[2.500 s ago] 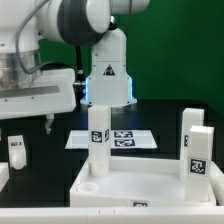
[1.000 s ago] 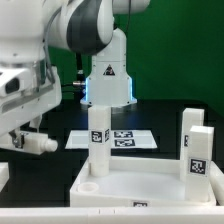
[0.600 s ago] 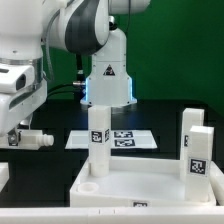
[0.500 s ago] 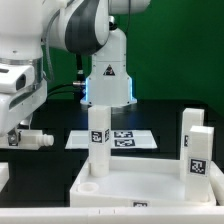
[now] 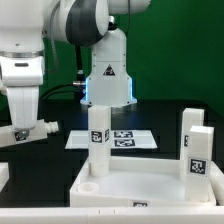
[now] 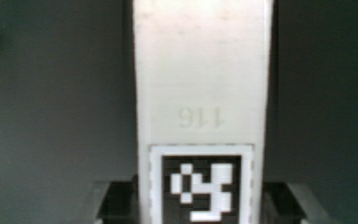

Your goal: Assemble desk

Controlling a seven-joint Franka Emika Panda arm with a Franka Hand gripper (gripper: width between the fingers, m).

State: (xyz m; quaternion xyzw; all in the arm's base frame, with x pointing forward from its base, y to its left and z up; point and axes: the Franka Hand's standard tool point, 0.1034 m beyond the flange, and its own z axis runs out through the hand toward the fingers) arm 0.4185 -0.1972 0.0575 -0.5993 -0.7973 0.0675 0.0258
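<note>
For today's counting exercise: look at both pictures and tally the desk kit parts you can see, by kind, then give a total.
Legs standing on the tabletop: 3
Legs held in the hand: 1
Tabletops: 1
Total: 5 parts. The white bit at the exterior view's left edge is cut off, so it is not counted.

Three legs stand on the tabletop.

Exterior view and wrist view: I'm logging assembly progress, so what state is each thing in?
Tabletop: flat on the table, three legs standing on it.
Middle leg: upright on the tabletop.
Right legs: upright on the tabletop.
Held leg: lying sideways, lifted, gripped.
Gripper: shut on the held leg.
Marker board: flat on the table.
</note>
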